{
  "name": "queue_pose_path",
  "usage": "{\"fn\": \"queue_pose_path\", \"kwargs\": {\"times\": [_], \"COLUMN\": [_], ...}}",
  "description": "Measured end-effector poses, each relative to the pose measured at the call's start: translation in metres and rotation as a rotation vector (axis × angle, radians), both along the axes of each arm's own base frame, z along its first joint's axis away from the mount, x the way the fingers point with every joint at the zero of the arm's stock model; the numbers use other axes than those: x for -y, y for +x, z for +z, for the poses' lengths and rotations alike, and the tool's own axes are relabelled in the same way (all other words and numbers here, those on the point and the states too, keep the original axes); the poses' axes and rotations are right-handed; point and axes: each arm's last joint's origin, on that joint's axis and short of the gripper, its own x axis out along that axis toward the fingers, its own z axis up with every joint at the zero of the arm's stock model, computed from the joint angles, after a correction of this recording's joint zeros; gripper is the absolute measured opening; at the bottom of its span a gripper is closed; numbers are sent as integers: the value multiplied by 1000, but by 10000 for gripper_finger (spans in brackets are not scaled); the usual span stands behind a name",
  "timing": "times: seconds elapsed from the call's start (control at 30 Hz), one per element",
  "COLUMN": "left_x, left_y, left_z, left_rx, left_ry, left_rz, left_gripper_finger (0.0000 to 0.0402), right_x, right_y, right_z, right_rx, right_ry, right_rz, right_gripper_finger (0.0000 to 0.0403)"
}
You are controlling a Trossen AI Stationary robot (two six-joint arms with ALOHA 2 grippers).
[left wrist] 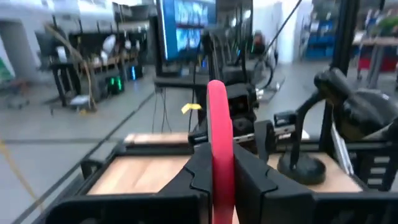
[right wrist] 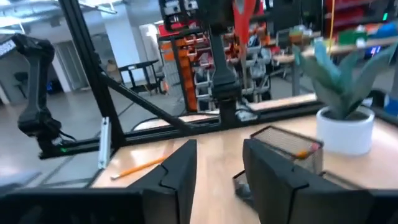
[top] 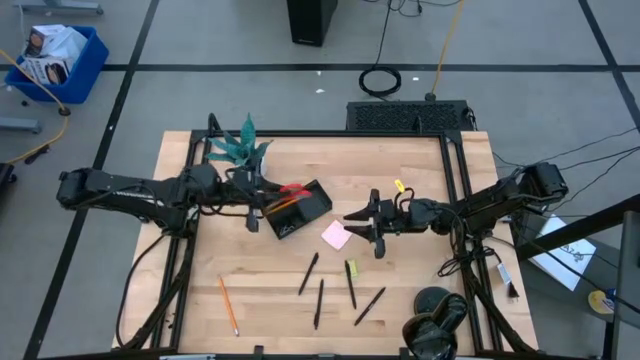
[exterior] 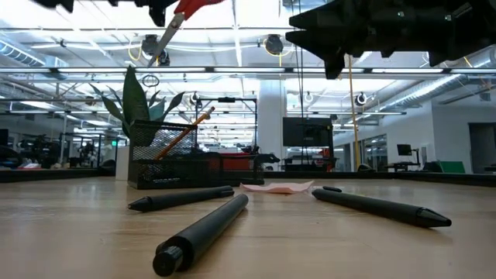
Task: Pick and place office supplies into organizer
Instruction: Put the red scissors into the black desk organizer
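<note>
As clamped in the left end effector (top: 252, 212), red-handled scissors (top: 292, 190) above black mesh organizer (top: 298, 211).

The desk (top: 270, 290) is pale wood with a smooth, faintly grained finish. The organizer (exterior: 167, 164) looks like black wire mesh. The pens (exterior: 203, 233) are matt black plastic. The scissors' (left wrist: 219, 146) handle is glossy red plastic.

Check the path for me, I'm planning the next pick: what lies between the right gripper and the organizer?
High view: only the pink sticky-note pad lies between the right gripper and the organizer.
</note>
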Motion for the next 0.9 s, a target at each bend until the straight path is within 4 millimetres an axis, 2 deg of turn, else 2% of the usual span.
{"fn": "queue_pose_path", "kwargs": {"times": [0.13,0.33,0.5,0.6,0.8,0.9], "left_x": [-2,-1,-5,-10,-16,-19], "left_y": [-18,-45,-61,-65,-66,-67], "left_z": [-15,-55,-85,-91,-95,-95], "left_rx": [124,284,338,346,332,332], "left_ry": [18,60,53,51,41,16], "left_rz": [6,4,78,111,101,119], "left_gripper_finger": [34,18,50,55,20,17], "right_x": [0,0,0,0,0,0], "right_y": [0,1,1,1,1,1], "right_z": [3,3,3,3,3,3], "right_rx": [40,48,47,46,46,46], "right_ry": [-89,-112,-112,-112,-113,-113], "right_rz": [-5,-8,-9,-9,-9,-9], "right_gripper_finger": [122,119,117,114,114,114]}}
